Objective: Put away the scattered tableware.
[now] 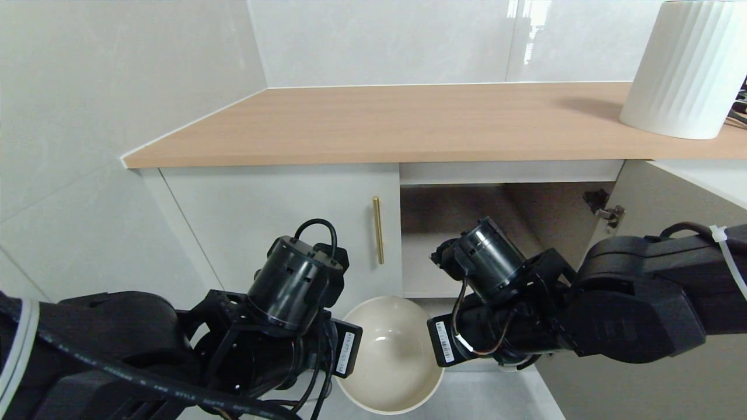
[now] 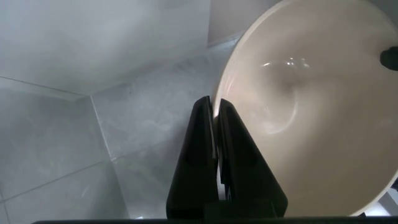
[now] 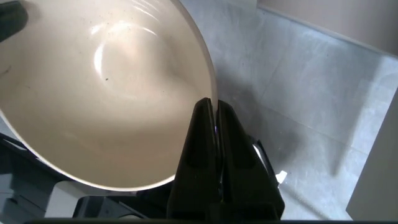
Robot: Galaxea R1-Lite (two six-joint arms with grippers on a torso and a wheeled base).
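A cream bowl point(image 1: 392, 356) hangs between my two arms, low in front of the cabinet and above the grey floor. My left gripper point(image 1: 345, 352) is shut on the bowl's left rim and my right gripper point(image 1: 439, 345) is shut on its right rim. In the left wrist view the left gripper point(image 2: 215, 106) pinches the edge of the bowl point(image 2: 305, 106), whose inside is empty. The right wrist view shows the right gripper point(image 3: 212, 107) clamped on the rim of the bowl point(image 3: 106, 99) in the same way.
The lower cabinet point(image 1: 502, 233) stands open behind the bowl, its door point(image 1: 671, 233) swung out to the right. The left door point(image 1: 280, 216) with a brass handle point(image 1: 378, 230) is closed. A white ribbed container point(image 1: 686, 67) sits on the wooden countertop point(image 1: 379, 122).
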